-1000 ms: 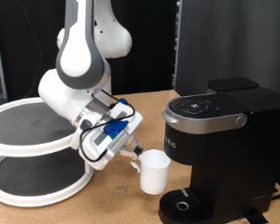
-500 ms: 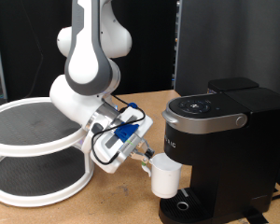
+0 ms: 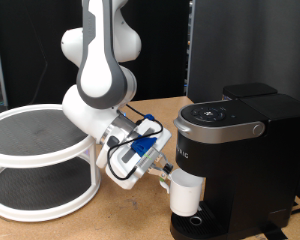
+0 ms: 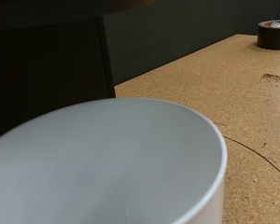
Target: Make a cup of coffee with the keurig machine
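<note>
Since a second before, the arm had swung the cup from out in the open, to the exterior view's left of the machine, in under the brew head of the keurig machine, dropping lower as it went. The cup sat upright over the round drip base, tucked against the black front just below the silver-grey lid handle; whether its bottom was touching the base I could not tell. The end effector was at the cup's side facing the exterior view's left, pinching it, it seemed, at the handle or the wall, though the contact was too small to make out plainly. In the wrist view the cup's white rim filled most of the picture, its inside bare, with the cork-coloured worktop beyond. A two-tier round rack stood well apart at the exterior view's left.

The cup looked to me like plastic: light, with a thin, matte wall. The handle or the rim wall seemed the sound places to hold it.
</note>
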`<action>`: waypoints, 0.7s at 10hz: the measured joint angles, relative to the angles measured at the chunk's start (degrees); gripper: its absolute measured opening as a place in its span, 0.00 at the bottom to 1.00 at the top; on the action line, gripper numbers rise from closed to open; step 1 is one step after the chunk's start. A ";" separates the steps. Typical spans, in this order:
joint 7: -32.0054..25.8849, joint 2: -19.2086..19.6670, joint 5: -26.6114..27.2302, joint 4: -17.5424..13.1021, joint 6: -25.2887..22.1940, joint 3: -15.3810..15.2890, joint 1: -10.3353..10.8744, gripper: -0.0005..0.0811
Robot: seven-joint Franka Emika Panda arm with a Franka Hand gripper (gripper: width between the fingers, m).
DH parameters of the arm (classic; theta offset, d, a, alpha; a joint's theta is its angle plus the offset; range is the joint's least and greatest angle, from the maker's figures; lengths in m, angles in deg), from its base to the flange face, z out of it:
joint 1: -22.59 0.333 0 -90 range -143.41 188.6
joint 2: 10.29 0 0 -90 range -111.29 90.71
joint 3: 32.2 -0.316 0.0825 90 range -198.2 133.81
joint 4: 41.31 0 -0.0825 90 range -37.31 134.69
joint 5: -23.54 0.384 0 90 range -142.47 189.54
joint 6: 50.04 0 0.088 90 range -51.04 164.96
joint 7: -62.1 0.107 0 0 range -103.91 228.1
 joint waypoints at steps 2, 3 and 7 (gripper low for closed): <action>-1.88 0.78 2.11 -0.14 0.64 -0.94 0.13 0.09; -2.88 1.33 3.01 -0.22 1.11 -1.37 0.22 0.09; -6.23 3.57 6.12 -0.50 1.28 -2.60 0.27 0.09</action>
